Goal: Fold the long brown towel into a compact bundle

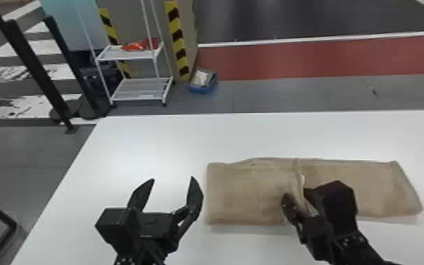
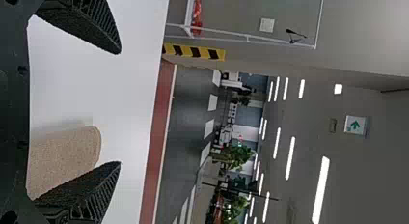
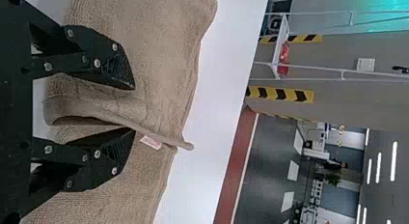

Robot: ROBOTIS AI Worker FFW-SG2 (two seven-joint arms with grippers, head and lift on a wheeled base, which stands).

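Spreading behind everything, the grey floor (image 1: 274,95) carries a wide red band (image 1: 292,63) edged by a white line. In front of it, the white table (image 1: 151,141) fills much of the head view. Beyond its far left part stands a white rack (image 1: 141,94) with two shelves, near black posts (image 1: 31,63) farther left and a yellow-and-black striped strip (image 1: 178,38) on its right.

The brown towel (image 1: 243,193) lies lengthwise from left to right across the right part of the table. Its left portion is doubled over, so that a layered edge crosses near the middle, while the right portion extends flat beyond it.

The left tool (image 1: 172,179) is just beside the towel's left end, released, its two fingers spread wide. The right tool (image 1: 295,193) is at the middle of the towel, closing: its fingers stand apart on either side of the raised layered edge, with cloth running between them.

On the floor beside the striped strip sits a blue bin (image 1: 203,90). A red item (image 1: 133,45) rests on the rack's upper shelf. Smallest is the pale label (image 3: 151,142) at the towel's raised edge.
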